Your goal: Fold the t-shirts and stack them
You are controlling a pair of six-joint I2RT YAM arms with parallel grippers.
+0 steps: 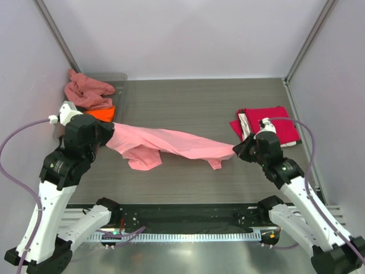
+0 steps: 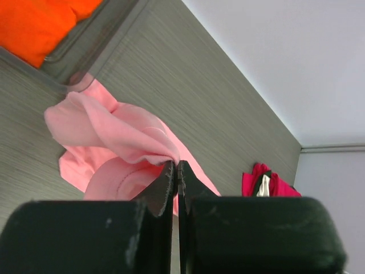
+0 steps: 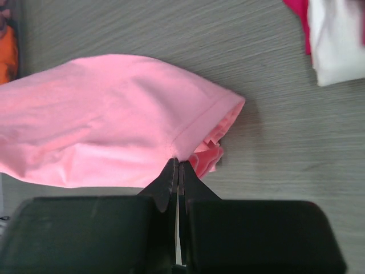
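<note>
A light pink t-shirt (image 1: 171, 144) hangs stretched between my two grippers above the table. My left gripper (image 1: 107, 135) is shut on its left end; in the left wrist view the cloth (image 2: 108, 131) bunches at the gripper's tips (image 2: 176, 165). My right gripper (image 1: 239, 149) is shut on its right hem (image 3: 188, 128), pinched at the tips (image 3: 178, 162). A folded stack with a crimson red t-shirt (image 1: 274, 124) on top and white and dark layers at its edge lies at the right. An orange t-shirt (image 1: 101, 113) and a dusty rose one (image 1: 85, 91) lie in the tray.
The grey plastic tray (image 1: 118, 85) stands at the back left, close behind my left gripper. The folded stack also shows in the left wrist view (image 2: 268, 182) and the right wrist view (image 3: 333, 40). Metal frame posts rise at both back corners.
</note>
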